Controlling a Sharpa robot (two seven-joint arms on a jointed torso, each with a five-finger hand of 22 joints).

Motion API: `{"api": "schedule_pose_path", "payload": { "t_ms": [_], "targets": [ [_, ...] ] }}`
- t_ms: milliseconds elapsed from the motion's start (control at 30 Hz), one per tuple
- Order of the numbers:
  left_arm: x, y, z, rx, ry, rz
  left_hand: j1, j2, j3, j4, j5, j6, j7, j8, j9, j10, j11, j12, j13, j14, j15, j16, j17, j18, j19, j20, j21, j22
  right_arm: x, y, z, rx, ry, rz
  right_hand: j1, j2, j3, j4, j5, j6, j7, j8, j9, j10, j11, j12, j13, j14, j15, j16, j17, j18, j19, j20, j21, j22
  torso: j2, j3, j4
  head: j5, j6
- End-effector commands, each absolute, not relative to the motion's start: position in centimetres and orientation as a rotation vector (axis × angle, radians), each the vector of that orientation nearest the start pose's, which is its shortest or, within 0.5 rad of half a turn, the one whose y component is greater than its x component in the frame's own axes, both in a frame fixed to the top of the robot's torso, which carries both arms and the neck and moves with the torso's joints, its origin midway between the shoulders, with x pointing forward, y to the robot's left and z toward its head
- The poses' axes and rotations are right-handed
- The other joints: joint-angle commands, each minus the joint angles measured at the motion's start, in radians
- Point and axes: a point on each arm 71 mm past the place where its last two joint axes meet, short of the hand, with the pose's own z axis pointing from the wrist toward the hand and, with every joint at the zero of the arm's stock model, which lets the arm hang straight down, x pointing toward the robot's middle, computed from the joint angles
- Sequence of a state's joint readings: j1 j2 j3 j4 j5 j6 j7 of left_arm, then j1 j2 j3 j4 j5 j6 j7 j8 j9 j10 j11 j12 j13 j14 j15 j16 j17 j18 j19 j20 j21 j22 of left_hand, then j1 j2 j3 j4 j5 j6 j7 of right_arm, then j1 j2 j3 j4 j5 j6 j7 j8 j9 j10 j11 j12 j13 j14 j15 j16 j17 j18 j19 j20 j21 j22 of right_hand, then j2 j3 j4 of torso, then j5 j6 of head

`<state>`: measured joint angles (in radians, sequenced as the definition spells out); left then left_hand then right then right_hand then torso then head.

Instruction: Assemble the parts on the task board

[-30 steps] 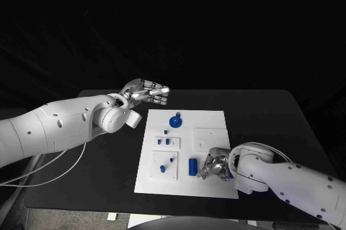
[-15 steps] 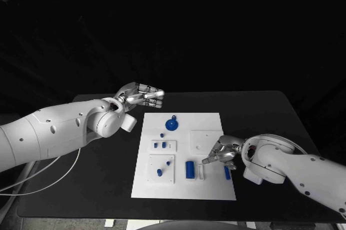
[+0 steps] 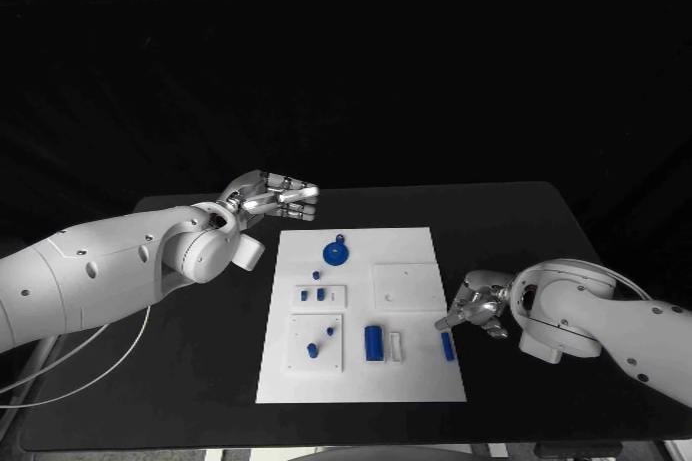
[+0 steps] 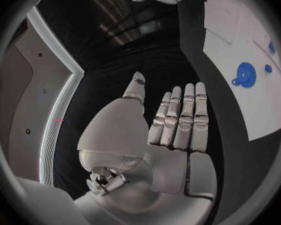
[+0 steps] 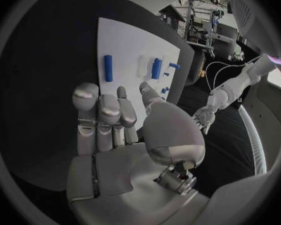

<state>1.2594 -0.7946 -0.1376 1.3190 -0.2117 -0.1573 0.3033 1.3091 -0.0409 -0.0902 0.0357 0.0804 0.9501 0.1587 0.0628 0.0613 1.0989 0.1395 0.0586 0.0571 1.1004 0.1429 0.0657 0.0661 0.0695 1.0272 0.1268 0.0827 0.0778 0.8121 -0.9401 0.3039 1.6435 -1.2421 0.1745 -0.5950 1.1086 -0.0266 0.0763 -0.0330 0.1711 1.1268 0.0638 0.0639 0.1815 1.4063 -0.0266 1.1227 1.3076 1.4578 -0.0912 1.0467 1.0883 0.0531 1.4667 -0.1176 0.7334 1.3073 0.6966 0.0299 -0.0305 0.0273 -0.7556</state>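
Observation:
The white task board lies mid-table. On it are a round blue disc, small blue pegs, a blue cylinder and a slim blue bar near the right edge. My right hand hovers at the board's right edge just beside the bar, fingers loosely bent, holding nothing. The right wrist view shows that hand with an empty palm, and the bar lying free beyond its fingers. My left hand hangs over the table off the board's back left corner; its palm is flat and empty.
A white square block sits on the board's right half and a small white strip lies beside the cylinder. Black table surrounds the board. A white cable trails under my left arm.
My right hand has drawn back to the right, off the board's front right, uncovering the slim blue bar lying on the board. The left hand has stayed in place while the camera shifted.

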Motion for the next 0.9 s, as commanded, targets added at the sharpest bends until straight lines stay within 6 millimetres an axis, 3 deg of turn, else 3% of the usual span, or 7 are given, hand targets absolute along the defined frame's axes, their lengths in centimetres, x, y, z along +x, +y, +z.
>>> {"api": "schedule_pose_path", "payload": {
  "t_ms": [33, 300, 600, 900],
  "targets": [
    [51.9, 23.5, -19.8, -0.878, 1.643, -1.397, -0.005, -0.007, 0.001, 0.007, -0.001, -0.003, 0.0, -0.002, -0.001, -0.008, 0.002, 0.003, 0.002, -0.008, 0.001, -0.004, 0.001, -0.001, -0.004, 0.004, -0.004, -0.001, 42.0, -25.0, -27.1, 0.219, 2.416, 0.22, -0.005, -0.012, 0.007, 0.014, -0.006, 0.009, 0.001, -0.001, -0.002, 0.001, 0.002, 0.003, 0.066, 0.001, 0.004, 0.003, 0.001, 0.018, 0.053, 0.008, 0.001, 0.083, 0.0, -0.001, 0.0014, -0.009, -0.002],
    [51.9, 23.5, -19.7, -0.877, 1.639, -1.399, -0.005, -0.007, 0.001, 0.007, -0.001, -0.003, 0.0, -0.002, -0.001, -0.008, 0.002, 0.003, 0.002, -0.008, 0.001, -0.004, 0.001, -0.001, -0.004, 0.004, -0.004, -0.001, 41.5, -25.6, -27.6, 0.211, 2.425, 0.156, -0.019, -0.022, 0.019, 0.032, -0.014, 0.007, 0.002, 0.0, -0.004, 0.0, 0.003, 0.001, 0.064, 0.001, 0.004, 0.001, 0.001, 0.018, 0.053, 0.008, -0.003, 0.081, 0.0, -0.0023, 0.0022, -0.017, -0.003],
    [51.8, 23.5, -19.7, -0.876, 1.638, -1.401, -0.004, -0.009, 0.004, 0.01, -0.001, -0.005, 0.001, -0.002, -0.001, -0.009, 0.002, 0.003, 0.002, -0.008, 0.001, -0.004, 0.001, -0.002, -0.004, 0.004, -0.004, -0.001, 41.3, -25.3, -28.7, 0.213, 2.425, 0.133, -0.044, -0.048, 0.049, 0.074, -0.067, 0.008, 0.0, 0.0, -0.001, -0.001, 0.002, 0.001, 0.062, 0.001, 0.003, 0.0, 0.001, 0.018, 0.054, 0.007, -0.005, 0.08, 0.001, -0.0017, 0.0036, -0.014, -0.007],
    [51.8, 23.5, -19.7, -0.876, 1.64, -1.402, -0.004, -0.009, 0.004, 0.01, -0.001, -0.005, 0.001, -0.002, -0.001, -0.009, 0.002, 0.003, 0.002, -0.008, 0.001, -0.004, 0.001, -0.002, -0.004, 0.004, -0.004, -0.001, 40.9, -24.4, -30.1, 0.222, 2.45, 0.148, -0.041, -0.061, 0.063, 0.093, -0.078, 0.005, 0.001, 0.0, -0.001, -0.002, 0.003, 0.0, 0.062, 0.001, 0.003, -0.002, 0.001, 0.018, 0.053, 0.008, -0.008, 0.08, 0.0, -0.0022, 0.0037, -0.009, -0.011]
  ]
}}
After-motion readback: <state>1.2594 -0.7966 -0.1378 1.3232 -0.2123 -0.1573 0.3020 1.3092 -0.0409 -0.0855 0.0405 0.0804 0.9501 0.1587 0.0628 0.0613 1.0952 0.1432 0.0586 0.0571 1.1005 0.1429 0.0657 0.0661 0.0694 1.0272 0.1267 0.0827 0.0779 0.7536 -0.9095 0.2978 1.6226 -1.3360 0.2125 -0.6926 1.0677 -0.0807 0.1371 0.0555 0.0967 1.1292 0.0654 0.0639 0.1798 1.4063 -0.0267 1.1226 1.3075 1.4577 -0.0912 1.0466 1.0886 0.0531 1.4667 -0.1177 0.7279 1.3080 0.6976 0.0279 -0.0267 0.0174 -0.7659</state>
